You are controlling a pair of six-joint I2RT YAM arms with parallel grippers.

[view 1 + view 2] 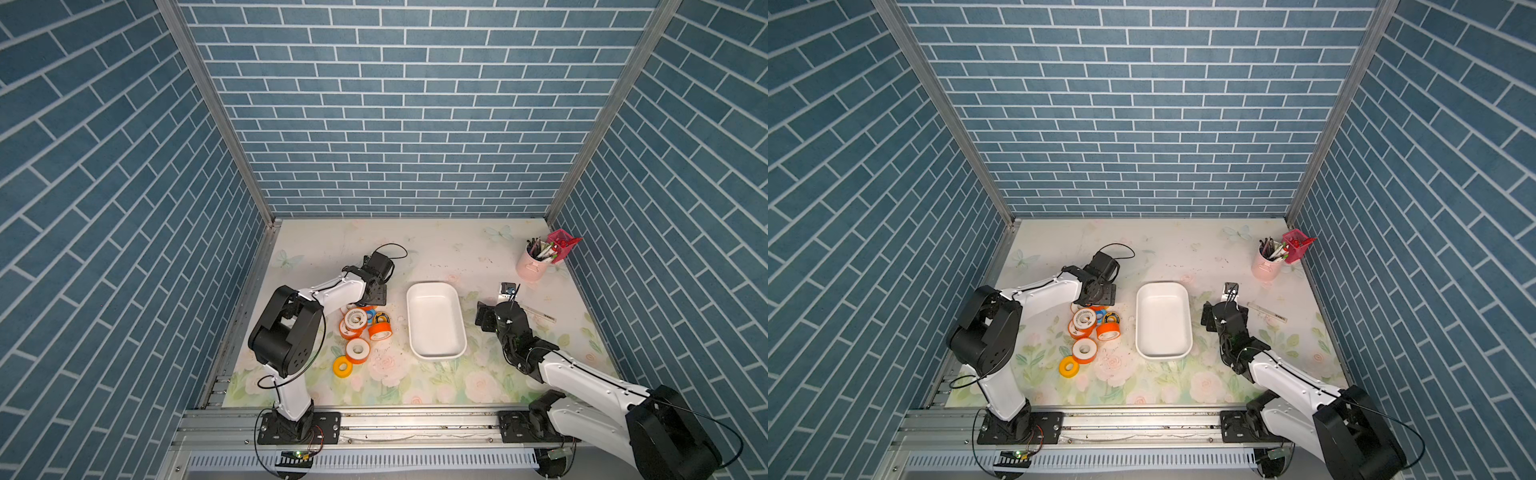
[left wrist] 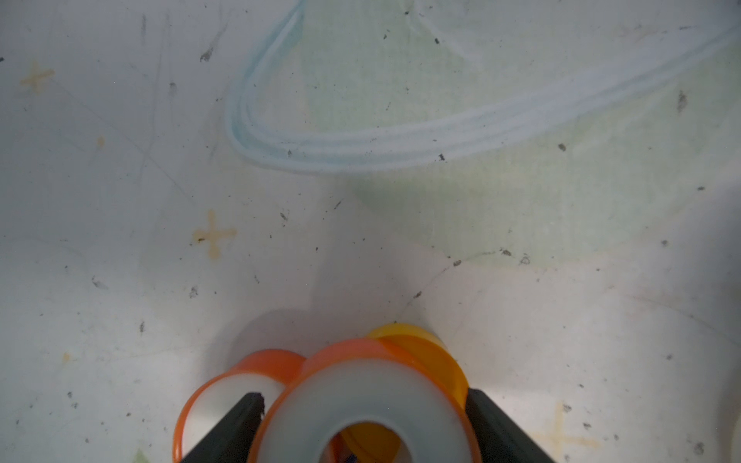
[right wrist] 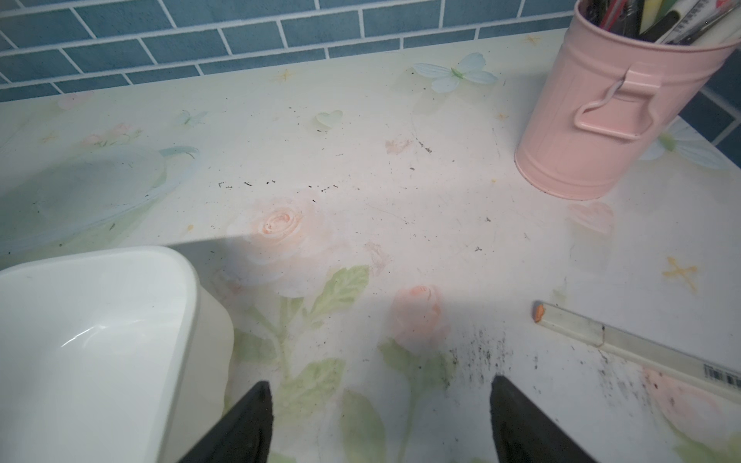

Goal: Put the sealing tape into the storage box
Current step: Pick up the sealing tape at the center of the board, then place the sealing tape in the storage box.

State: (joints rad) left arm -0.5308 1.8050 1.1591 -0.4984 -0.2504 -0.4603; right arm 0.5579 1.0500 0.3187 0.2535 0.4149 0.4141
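Note:
Several sealing tape rolls lie in a pile [image 1: 361, 328] on the floral table, left of the storage box [image 1: 436, 328], a shallow white tray with nothing in it. My left gripper [image 1: 368, 303] points down onto the far end of the pile. In the left wrist view its two black fingers press the sides of an orange-rimmed, white-faced roll [image 2: 361, 401]. A yellow roll [image 2: 425, 352] and another orange roll [image 2: 240, 381] lean against it. My right gripper [image 3: 379, 385] is open over bare table, just right of the box [image 3: 80, 340].
A pink cup of pens [image 1: 532, 266] stands at the back right with a red holder [image 1: 561, 243] behind it. A clear ruler [image 3: 641, 348] lies right of the right gripper. A lone yellow roll [image 1: 342, 365] lies nearest the front.

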